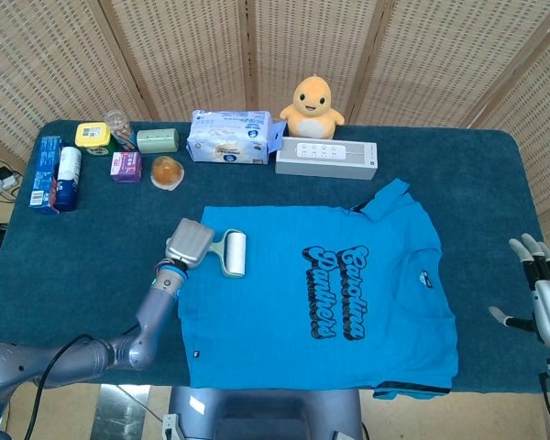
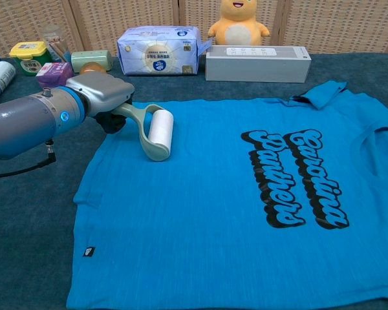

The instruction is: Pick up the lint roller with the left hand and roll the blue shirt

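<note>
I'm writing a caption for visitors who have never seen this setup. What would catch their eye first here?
The bright blue shirt with dark lettering spread flat across the dark blue table dominates the scene. At its upper left corner, the silver left hand holds a pale green lint roller with a white roll on the fabric. A yellow plush duck sits at the table's far edge.

I'm working in what looks like a staged demo corner, not a real home. Woven rattan screen panels [image 1: 284, 46] close off the whole top of the frame, and a table in dark blue cloth [image 1: 82, 247] fills the middle. Household props line its far edge: a tissue pack [image 1: 231, 136], a yellow plush chick [image 1: 313, 105], a grey power-strip box.
</note>
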Motion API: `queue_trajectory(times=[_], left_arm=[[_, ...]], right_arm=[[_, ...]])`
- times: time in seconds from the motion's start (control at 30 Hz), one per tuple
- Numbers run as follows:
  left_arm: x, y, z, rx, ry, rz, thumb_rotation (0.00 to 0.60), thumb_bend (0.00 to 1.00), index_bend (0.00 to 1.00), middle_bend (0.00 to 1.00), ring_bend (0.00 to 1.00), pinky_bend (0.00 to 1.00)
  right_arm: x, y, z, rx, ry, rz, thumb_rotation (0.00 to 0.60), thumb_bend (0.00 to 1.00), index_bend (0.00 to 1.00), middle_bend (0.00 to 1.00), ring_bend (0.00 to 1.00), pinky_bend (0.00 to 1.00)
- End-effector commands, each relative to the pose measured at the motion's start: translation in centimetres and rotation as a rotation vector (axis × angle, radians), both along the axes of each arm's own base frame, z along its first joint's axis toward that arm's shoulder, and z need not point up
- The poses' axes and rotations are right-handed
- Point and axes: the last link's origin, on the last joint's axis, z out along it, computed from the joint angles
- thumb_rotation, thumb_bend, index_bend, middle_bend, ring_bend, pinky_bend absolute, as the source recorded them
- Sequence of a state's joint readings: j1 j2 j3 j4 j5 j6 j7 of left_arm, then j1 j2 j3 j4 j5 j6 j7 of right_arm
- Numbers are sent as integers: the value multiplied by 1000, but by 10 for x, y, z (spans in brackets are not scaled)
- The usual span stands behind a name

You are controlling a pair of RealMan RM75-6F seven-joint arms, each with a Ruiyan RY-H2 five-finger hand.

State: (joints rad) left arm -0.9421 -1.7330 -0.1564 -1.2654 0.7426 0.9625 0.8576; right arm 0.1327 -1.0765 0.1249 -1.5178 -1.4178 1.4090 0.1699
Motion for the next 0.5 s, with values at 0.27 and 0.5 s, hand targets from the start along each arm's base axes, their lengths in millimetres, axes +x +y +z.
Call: queue_trajectory(times=[0.27, 0.5], left_arm=[[13, -1, -14, -4, 2, -10, 600, 715, 860, 1000, 798, 985], [26, 1, -20, -2, 2, -20, 600, 716, 861, 1000, 798, 985]], right_arm=[[1, 1, 3, -7, -6, 4, 600, 0, 60, 0, 0, 0], [1, 1, 4, -8, -11, 5, 600, 0, 60, 0, 0, 0]])
